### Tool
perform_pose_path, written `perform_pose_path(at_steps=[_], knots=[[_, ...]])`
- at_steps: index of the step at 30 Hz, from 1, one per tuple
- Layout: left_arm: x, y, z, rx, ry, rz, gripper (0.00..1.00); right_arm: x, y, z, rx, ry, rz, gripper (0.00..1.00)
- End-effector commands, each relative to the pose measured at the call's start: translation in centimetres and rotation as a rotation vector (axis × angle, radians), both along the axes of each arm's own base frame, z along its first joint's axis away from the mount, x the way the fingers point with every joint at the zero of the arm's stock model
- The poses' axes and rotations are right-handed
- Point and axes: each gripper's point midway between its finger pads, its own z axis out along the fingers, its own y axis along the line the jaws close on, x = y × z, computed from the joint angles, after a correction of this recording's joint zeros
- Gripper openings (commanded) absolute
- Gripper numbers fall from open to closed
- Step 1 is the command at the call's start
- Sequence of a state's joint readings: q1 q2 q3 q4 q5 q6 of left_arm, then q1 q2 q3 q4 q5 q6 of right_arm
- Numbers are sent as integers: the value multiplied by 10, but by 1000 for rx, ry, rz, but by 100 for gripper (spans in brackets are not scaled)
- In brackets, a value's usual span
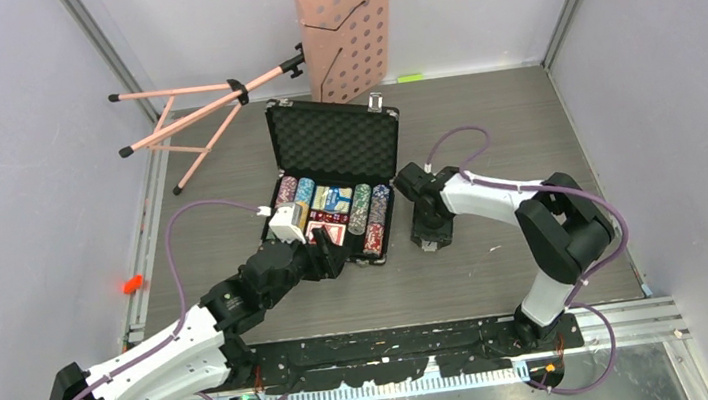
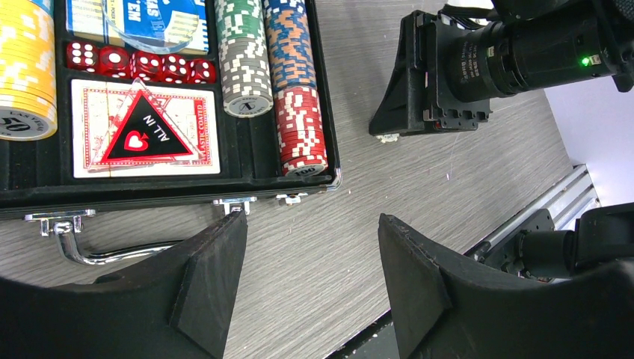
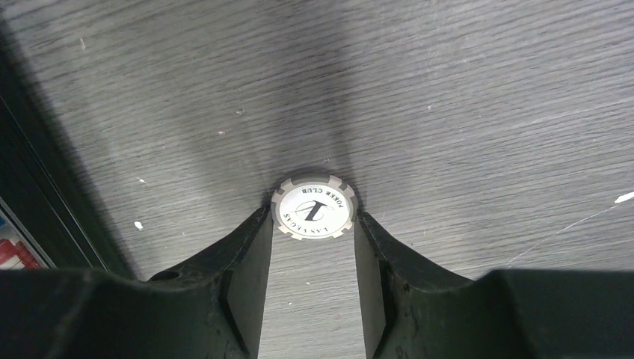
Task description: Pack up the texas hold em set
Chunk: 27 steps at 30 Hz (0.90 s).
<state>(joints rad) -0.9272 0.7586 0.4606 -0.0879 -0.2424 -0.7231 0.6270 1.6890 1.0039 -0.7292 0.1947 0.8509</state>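
- On the table, right of the open case, one grey chip was pinched flat by the right claw.
- By the case's handle, the left claw was held open, empty.

Open case ahead of the left hand, one loose chip at the right hand.

The case lies on the tabletop just ahead of the left hand and to its left, handle nearest the hand, lid raised on the far side. Inside, a card deck lies closest, dice in a row behind it, and chip rows to its right. Right of the case, the loose chip lies flat on the tabletop between the right hand's fingers. The music stand lies beyond the case.
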Motion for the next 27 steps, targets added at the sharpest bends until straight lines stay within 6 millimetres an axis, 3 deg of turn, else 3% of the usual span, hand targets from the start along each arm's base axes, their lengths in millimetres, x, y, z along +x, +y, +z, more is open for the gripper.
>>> perform_pose_path(at_steps=[1, 8, 12, 21, 22, 25, 27], knots=[[3, -1, 12, -21, -33, -2, 67, -6, -2, -21, 9, 27, -6, 44], [3, -4, 12, -27, -30, -11, 67, -11, 2, -11, 45, 27, -18, 40], [1, -15, 7, -51, -3, -41, 67, -8, 4, 12, 63, 7, -27, 39], [4, -63, 7, -211, 66, -125, 68, -3, 20, 68, 204, -77, -76, 38], [5, -68, 8, -230, 71, -134, 68, -3, 19, 73, 208, -89, -84, 42], [6, -79, 7, -243, 88, -154, 68, 0, 4, 78, 148, -120, -104, 67], [7, -82, 7, -240, 94, -159, 69, -1, -3, 74, 117, -120, -113, 75]])
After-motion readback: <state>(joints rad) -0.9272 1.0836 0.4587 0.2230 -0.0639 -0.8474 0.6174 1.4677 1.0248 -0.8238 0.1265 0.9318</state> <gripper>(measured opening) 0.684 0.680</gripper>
